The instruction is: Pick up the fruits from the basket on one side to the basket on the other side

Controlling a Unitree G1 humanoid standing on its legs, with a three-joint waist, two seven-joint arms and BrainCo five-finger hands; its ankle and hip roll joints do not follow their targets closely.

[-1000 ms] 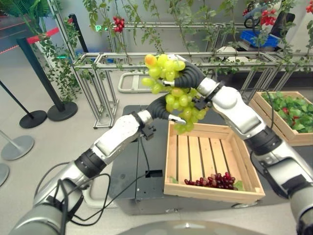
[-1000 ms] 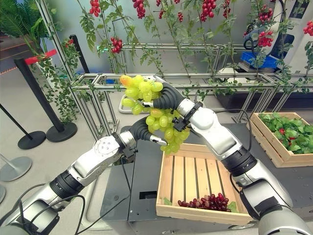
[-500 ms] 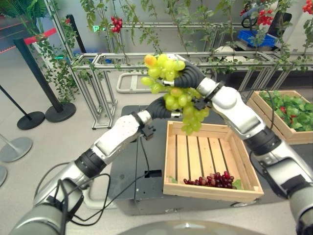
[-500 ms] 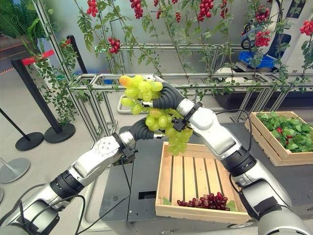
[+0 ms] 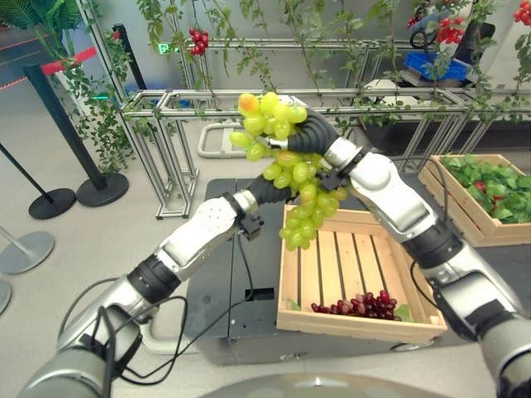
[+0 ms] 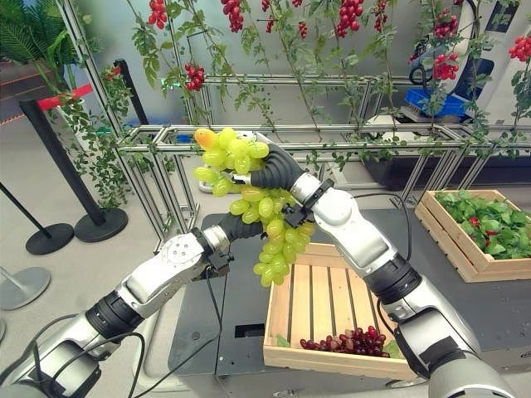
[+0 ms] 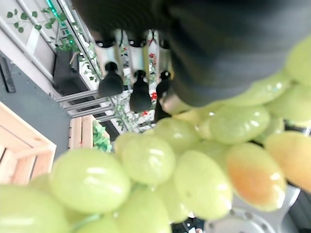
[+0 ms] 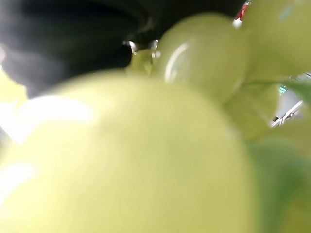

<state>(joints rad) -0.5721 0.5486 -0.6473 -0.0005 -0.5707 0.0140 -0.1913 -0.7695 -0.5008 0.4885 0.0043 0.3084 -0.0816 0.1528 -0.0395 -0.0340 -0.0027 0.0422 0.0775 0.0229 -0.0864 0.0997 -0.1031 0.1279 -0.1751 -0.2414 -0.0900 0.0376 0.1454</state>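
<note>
The biggest thing in view was the dark cart [image 5: 217,274], with a slatted wooden crate [image 5: 357,265] sitting on top of it. Off to the robot's right there was a second wooden crate [image 5: 448,197] stuffed with green leaves and a few red bits. Behind all that ran a metal frame [image 6: 158,166] with vines and red berry clusters hanging off it, plus a black stanchion post [image 5: 62,124] on the floor to the left.

Then the main event: a big bunch of green grapes [image 5: 290,174] was up in the air, above the far-left corner of the slatted crate, with its lower tail dangling down just past the crate's left rim. One grape at the very top looked orange-yellow. Both arms met right at that bunch.

The right hand [image 6: 270,172] was buried in the upper half of the bunch, dark cover showing, and honestly I couldn't tell how its fingers sat since grapes covered them. Its wrist view was just grapes pressed up close.

The left hand [image 5: 264,187] came up behind the lower half of the bunch. In its wrist view the dark-tipped fingers [image 7: 141,99] showed past the grapes, and the hand had closed on the bunch, not just propping it.

Smallest bit: a little cluster of red grapes [image 5: 358,306] lay on the crate floor at the near edge.
</note>
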